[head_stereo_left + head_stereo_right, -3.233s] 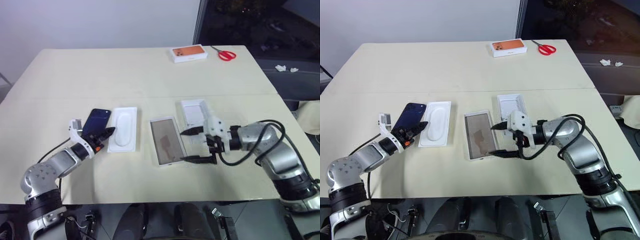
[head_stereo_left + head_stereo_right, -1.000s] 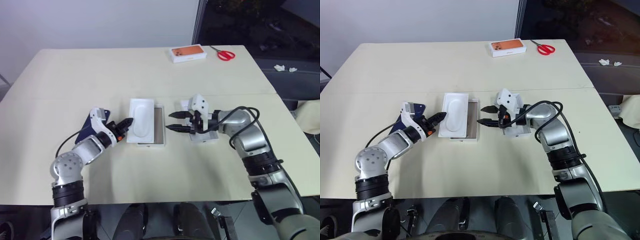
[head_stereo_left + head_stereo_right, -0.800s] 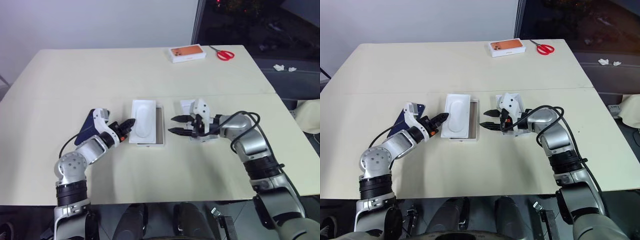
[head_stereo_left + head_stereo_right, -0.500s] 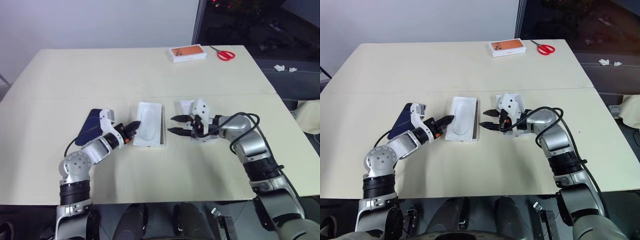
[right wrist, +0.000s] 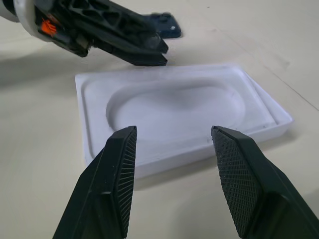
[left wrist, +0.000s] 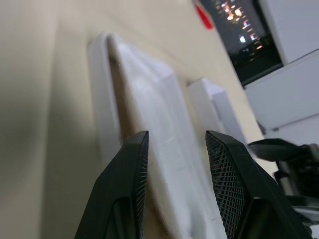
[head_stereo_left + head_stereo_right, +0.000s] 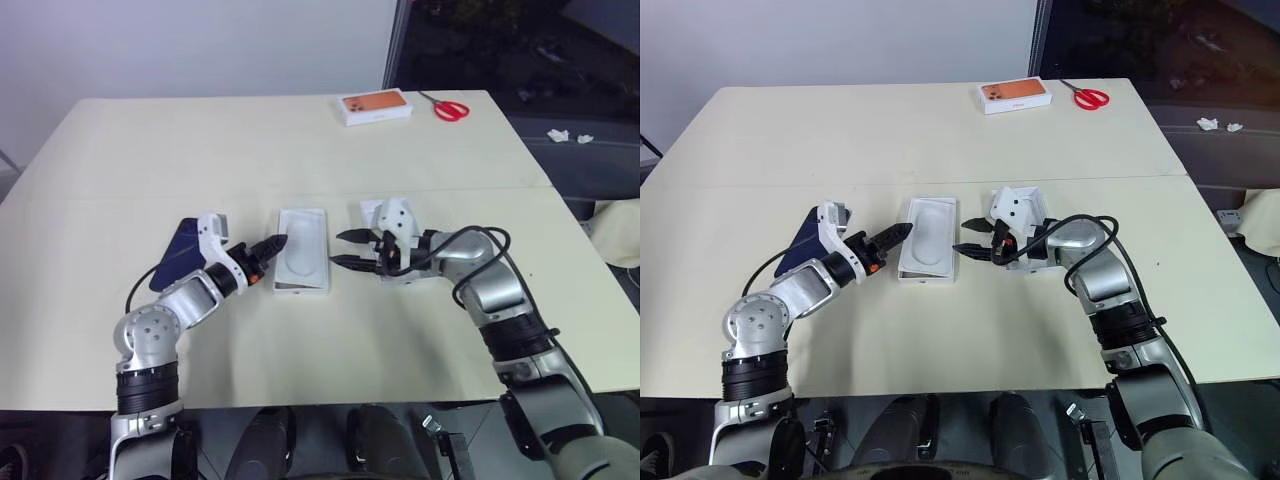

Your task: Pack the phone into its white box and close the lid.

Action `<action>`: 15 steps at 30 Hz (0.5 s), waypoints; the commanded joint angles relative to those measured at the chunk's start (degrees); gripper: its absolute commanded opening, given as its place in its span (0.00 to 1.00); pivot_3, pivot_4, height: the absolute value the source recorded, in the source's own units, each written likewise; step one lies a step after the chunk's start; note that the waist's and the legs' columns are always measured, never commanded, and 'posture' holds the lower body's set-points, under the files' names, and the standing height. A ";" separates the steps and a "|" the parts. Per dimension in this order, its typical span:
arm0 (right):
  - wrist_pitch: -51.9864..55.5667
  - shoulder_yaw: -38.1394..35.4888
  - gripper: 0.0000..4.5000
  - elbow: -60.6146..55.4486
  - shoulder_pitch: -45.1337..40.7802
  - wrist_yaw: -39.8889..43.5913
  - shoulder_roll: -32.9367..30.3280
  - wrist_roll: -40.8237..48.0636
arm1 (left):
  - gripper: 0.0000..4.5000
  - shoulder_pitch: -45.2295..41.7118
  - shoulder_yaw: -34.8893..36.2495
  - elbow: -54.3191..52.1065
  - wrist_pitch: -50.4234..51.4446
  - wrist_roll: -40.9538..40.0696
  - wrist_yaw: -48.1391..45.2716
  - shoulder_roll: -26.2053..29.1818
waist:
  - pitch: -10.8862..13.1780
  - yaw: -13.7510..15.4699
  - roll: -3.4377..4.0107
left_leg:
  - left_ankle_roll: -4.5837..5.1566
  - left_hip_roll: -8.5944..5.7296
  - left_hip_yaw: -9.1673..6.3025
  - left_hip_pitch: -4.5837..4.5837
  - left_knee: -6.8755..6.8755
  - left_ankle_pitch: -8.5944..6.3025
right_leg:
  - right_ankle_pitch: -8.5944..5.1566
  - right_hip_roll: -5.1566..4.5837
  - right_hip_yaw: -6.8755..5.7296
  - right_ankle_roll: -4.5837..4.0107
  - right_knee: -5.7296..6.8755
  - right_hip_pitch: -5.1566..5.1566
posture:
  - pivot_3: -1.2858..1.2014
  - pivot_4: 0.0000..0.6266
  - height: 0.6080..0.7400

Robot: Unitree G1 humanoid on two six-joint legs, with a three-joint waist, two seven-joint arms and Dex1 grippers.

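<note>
Matte white box [image 7: 929, 250] w/ oval-recessed insert [image 5: 174, 107] atop sits mid-table btwn L gripper [image 7: 892, 236] & R gripper [image 7: 972, 240], both ribbed-black jaws parted, empty; glossy navy phone [image 7: 180, 252] lies flat behind L arm.

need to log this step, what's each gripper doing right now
Left gripper: open, holding nothing, tips at the white insert.
Right gripper: open, holding nothing, on the insert's other side.

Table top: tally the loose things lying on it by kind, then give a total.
Phone: 1
Scissors: 1
Closed box with orange picture: 1
Open packaging parts, namely white box, insert, lid: 3
Total: 6
</note>
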 commanded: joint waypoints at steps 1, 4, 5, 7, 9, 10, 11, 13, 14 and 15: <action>0.76 -1.13 0.55 -0.90 -2.43 -1.04 1.62 1.62 | 0.42 0.56 0.17 -4.00 -1.04 -1.17 -2.76 1.49 | 0.00 0.04 0.00 | -0.02 0.00 0.00 0.00 0.00 0.01 | 0.00 0.00 0.00 0.00 0.00 -0.01 | 0.52 0.24 1.00; 2.22 -0.92 0.55 -2.06 -3.22 -1.95 3.10 2.15 | 0.42 0.72 0.02 -5.57 -0.82 -0.42 -4.24 4.08 | 0.00 0.05 0.00 | -0.05 0.00 0.00 0.00 0.00 0.03 | 0.00 0.00 0.00 0.00 0.00 0.00 | 0.52 0.24 1.00; 2.55 -0.58 0.55 -2.21 -3.53 -2.31 3.46 1.89 | 0.42 0.93 -0.25 -5.96 -1.21 0.22 -5.33 5.40 | 0.00 0.06 0.00 | -0.05 0.00 0.00 0.00 0.00 0.03 | 0.00 0.00 0.00 0.00 0.00 0.00 | 0.52 0.24 1.00; 2.40 0.57 0.55 -2.30 -3.89 -3.26 4.36 0.58 | 0.42 1.60 -0.92 -6.69 -2.55 1.17 -8.49 7.62 | 0.01 0.04 0.01 | -0.03 0.00 0.00 0.00 0.00 0.02 | 0.00 0.00 0.00 0.00 -0.01 0.00 | 0.52 0.24 1.00; -0.16 3.52 0.55 -1.48 -3.74 -4.28 4.93 -2.85 | 0.42 2.81 -3.08 -7.92 -6.77 4.83 -12.36 9.12 | 0.00 0.02 0.01 | -0.03 0.00 0.00 0.00 -0.01 0.02 | 0.00 0.00 0.00 0.00 0.00 -0.01 | 0.52 0.24 1.00; -1.24 4.48 0.43 -1.06 -3.68 -4.75 4.99 -4.15 | 0.43 3.21 -3.78 -8.21 -8.27 5.94 -13.59 9.42 | 0.00 0.03 0.01 | -0.03 0.00 0.00 0.00 -0.01 0.02 | 0.00 0.00 0.01 -0.01 -0.01 0.00 | 0.52 0.24 1.00; -2.66 5.92 0.35 -0.46 -3.41 -4.95 5.02 -5.71 | 0.43 3.92 -4.85 -8.78 -10.06 7.54 -14.71 9.66 | 0.01 0.03 0.01 | -0.04 0.00 0.01 0.00 -0.01 0.02 | 0.00 0.00 0.01 -0.01 -0.01 -0.01 | 0.52 0.24 1.00; -2.57 7.44 0.15 0.32 -3.26 -5.79 6.16 -6.75 | 0.43 5.26 -5.86 -9.47 -13.32 9.38 -16.65 9.28 | 0.01 0.03 0.01 | -0.06 0.00 0.01 0.00 -0.02 0.03 | 0.00 0.00 0.01 -0.01 -0.01 -0.01 | 0.52 0.24 1.00; -1.84 7.91 0.02 0.25 -3.18 -6.11 6.97 -6.69 | 0.43 5.84 -6.27 -9.61 -13.97 9.90 -17.38 9.39 | 0.01 0.03 0.01 | -0.05 0.00 0.01 0.00 -0.03 0.03 | -0.01 0.00 0.01 -0.01 -0.02 -0.01 | 0.52 0.24 1.00; -1.23 8.38 0.01 0.05 -3.10 -6.41 7.59 -6.86 | 0.43 6.20 -6.55 -9.64 -14.73 10.60 -17.82 9.49 | 0.01 0.03 0.02 | -0.05 0.00 0.01 0.00 -0.03 0.03 | -0.01 0.00 0.01 -0.01 -0.02 -0.01 | 0.52 0.24 1.00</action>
